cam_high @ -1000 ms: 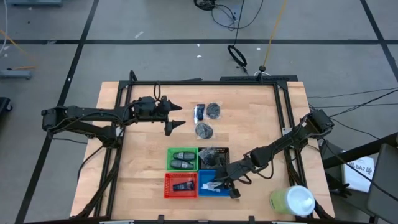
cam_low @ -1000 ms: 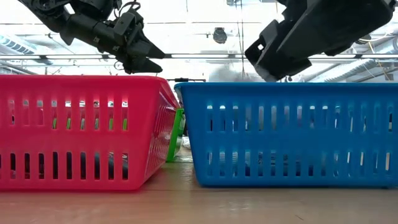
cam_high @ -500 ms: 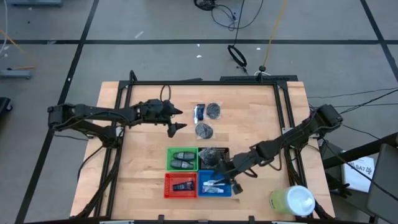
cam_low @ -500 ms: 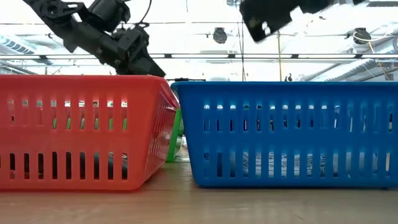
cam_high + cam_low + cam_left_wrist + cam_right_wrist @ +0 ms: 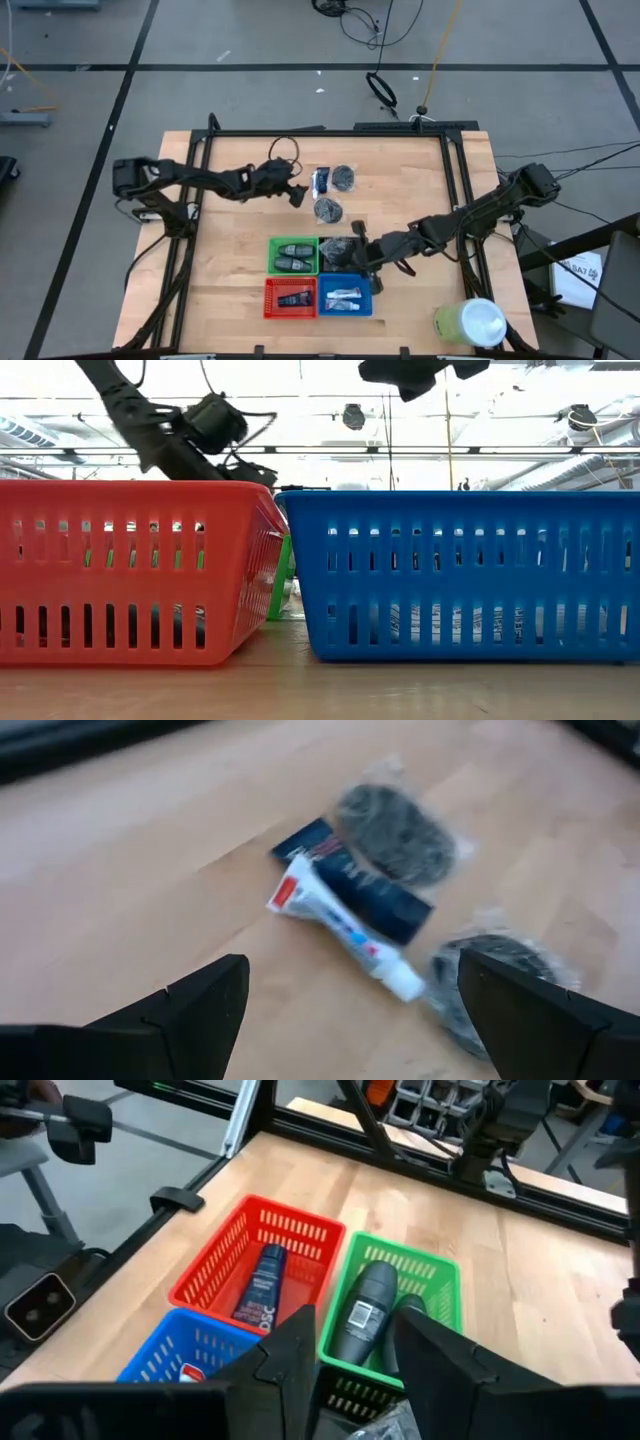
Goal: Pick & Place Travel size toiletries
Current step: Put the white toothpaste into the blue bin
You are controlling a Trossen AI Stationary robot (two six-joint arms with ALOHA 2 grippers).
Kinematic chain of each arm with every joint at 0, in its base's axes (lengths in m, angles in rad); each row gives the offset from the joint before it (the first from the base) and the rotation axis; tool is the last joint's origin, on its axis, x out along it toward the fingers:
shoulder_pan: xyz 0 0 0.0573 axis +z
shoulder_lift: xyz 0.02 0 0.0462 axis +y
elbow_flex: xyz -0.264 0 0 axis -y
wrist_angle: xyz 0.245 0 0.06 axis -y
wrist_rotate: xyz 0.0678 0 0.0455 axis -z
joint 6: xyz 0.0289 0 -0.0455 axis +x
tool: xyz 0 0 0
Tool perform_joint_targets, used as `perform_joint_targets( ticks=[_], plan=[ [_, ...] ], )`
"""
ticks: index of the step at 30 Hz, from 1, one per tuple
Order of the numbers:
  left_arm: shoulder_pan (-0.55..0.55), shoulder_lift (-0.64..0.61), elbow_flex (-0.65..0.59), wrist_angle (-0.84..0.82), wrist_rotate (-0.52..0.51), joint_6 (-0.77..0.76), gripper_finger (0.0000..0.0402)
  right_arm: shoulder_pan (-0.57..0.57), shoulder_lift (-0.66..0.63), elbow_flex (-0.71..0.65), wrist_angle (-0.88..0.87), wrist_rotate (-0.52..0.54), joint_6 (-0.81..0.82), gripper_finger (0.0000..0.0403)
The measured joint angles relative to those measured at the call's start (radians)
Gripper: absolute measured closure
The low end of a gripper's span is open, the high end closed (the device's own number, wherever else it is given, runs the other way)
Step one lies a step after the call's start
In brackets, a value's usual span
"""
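Toiletries still unsorted lay clustered on the counter: a white-and-blue tube across a dark blue tube, with two mesh puffs touching them. The left pincer was held wide apart and empty just short of them. Because the items overlapped, two could be caught at once, or the tube could be nudged aside. The right pincer, empty and slightly parted, was held above the black tray. The black tray's contents were hidden beneath that arm.

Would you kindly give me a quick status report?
Left gripper open, empty, facing white-and-blue tube and mesh puffs. Right gripper empty above black tray. Nothing blocking.
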Motion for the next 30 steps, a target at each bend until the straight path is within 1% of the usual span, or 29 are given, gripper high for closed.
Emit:
perform_joint_targets(
  ticks=[4, 7, 11, 13, 15, 19, 25, 30],
  plan=[
    [0.007, 0.044, 0.098, -0.205, 0.005, -0.052, 0.0055, -0.003, 0.000, 0.000, -0.010, -0.002, 0.000, 0.0277],
    [0.007, 0.084, 0.162, -0.265, 0.005, -0.081, 0.0055, -0.003, 0.000, 0.000, -0.017, -0.003, -0.004, 0.0277],
    [0.008, 0.146, 0.227, -0.280, 0.005, -0.083, 0.0055, -0.003, -0.001, 0.000, -0.015, 0.005, -0.032, 0.0277],
    [0.008, 0.178, 0.261, -0.282, 0.005, -0.082, 0.0055, -0.003, -0.001, 0.000, -0.014, 0.027, -0.045, 0.0277],
    [0.009, 0.209, 0.296, -0.305, 0.004, -0.079, 0.0055, -0.003, -0.001, 0.000, -0.014, 0.048, -0.048, 0.0277],
    [0.017, 0.277, 0.365, -0.381, -0.004, -0.071, 0.0055, -0.003, -0.001, 0.000, -0.015, 0.050, -0.047, 0.0277],
    [0.019, 0.357, 0.440, -0.457, -0.089, -0.071, 0.0055, -0.002, -0.001, 0.000, -0.015, 0.050, -0.046, 0.0277],
    [0.024, 0.380, 0.448, -0.464, -0.122, -0.074, 0.0055, -0.002, -0.001, 0.000, -0.015, 0.050, -0.045, 0.0277]
  ],
)
